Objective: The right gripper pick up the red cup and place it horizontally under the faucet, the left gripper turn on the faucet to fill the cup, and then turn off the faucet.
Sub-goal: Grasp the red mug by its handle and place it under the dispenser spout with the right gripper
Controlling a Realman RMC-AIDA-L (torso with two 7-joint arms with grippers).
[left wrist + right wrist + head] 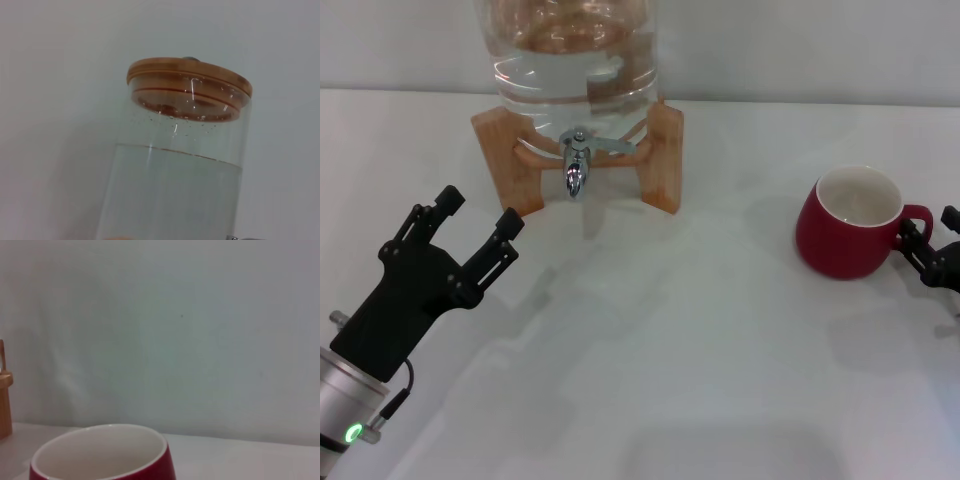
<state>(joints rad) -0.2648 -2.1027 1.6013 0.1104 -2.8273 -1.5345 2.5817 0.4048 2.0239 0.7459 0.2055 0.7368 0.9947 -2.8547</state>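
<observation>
Head view. Your right pincer [918, 240] sits at the table's [700, 380] right edge, its tips at the loop handle of the red cup [850, 225]; whether they straddle the handle, pinch it or only touch it cannot be told, since most of the claw is out of frame. The cup stands upright just inboard of that pincer, mouth up and apparently empty, well apart from the faucet [576, 165], which lies far across the table on the clear jug [570, 60] in its wooden stand [665, 150]. Your left pincer [477, 222] hovers spread, grasping nothing, short of the stand and to the outer side of the spout.

Left wrist view. Only the jug body and its wooden lid [189, 82] show; the water level [175, 152] stands high. Risk: once the lever is opened the flow may be brisk, so a cup set off-centre under the spout would wet the table.

Right wrist view. The cup's cream rim [100, 445] fills the lower frame, with a sliver of the stand [5, 400] at one edge; no fingers are visible. Risk: a grip on the thin, glossy handle alone may let the squat cup swing or slip on lifting, and a closing claw that is misaligned may shove it instead.
</observation>
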